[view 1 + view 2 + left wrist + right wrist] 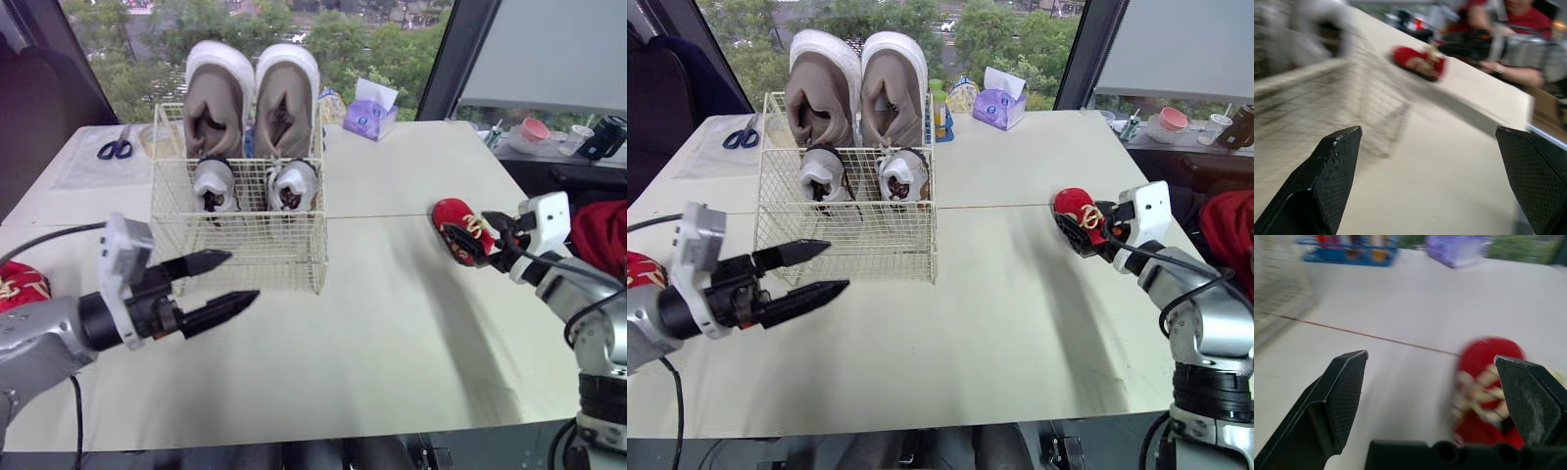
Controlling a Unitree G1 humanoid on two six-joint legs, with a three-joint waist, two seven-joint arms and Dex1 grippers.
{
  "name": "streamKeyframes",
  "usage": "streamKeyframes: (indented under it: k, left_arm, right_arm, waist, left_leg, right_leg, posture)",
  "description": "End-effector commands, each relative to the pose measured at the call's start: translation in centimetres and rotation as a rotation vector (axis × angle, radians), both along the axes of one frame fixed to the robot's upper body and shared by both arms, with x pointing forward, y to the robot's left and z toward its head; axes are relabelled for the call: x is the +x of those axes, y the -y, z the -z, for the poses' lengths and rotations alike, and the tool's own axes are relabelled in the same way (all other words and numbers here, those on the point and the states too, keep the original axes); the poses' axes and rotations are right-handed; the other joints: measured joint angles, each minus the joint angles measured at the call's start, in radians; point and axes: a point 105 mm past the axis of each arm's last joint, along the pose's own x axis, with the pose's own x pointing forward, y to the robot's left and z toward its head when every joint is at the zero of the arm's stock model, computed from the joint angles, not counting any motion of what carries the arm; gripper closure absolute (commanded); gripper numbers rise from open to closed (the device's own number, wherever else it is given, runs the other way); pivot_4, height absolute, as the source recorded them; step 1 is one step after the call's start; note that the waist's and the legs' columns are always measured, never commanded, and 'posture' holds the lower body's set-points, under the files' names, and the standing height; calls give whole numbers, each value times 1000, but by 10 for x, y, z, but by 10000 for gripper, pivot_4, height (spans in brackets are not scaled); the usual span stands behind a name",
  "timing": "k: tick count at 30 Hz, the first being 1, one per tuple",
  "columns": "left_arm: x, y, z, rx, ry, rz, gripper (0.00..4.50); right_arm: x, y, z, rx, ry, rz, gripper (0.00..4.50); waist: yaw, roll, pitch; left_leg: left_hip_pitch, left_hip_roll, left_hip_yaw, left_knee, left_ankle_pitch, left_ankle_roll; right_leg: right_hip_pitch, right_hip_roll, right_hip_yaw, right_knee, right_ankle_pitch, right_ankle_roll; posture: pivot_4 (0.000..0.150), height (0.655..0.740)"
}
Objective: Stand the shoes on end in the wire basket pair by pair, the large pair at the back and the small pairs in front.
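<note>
Right wrist view shows you the right gripper [1431, 357] with fingers [1342, 396] spread wide and the red shoe [1484, 362] lying on the tabletop [1400, 298] close beside one of them. Centre it between them before you close. Your left gripper [243, 274] hangs wide open before the wire basket [245, 257]. Blur hides any contact; a second red shoe [20, 284] is cut off at your left.

The cream wire basket [235, 245] holds a large tan pair [253, 98] on end at its back, toes up. A small grey pair [255, 184] stands just in front. One red shoe [458, 230] lies well right of the basket, another [20, 284] far left.
</note>
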Motion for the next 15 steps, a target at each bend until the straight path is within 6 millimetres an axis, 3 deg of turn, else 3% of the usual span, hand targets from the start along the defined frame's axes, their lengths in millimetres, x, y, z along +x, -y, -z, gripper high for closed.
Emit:
streamKeyframes:
  k: [1,13,15]
  left_arm:
    - [-16,22,9,44,-9,127,316]
    - [-12,28,12,51,-7,141,316]
    - [-12,28,12,54,-5,142,316]
  right_arm:
    - [2,19,10,18,27,108,0]
    - [33,43,44,24,21,198,0]
    - [38,39,50,51,-2,168,0]
  waist:
    - [0,1,0]
    - [-23,2,0]
    - [-26,2,0]
  left_leg:
    - [0,0,0,0,0,0]
    - [3,0,9,0,-1,2]
    - [4,0,11,0,-1,3]
  right_leg:
    - [0,0,0,0,0,0]
    - [1,2,8,0,0,0]
    - [1,2,9,0,0,0]
  posture:
    - [1500,7400]
    - [1500,7400]
    - [1500,7400]
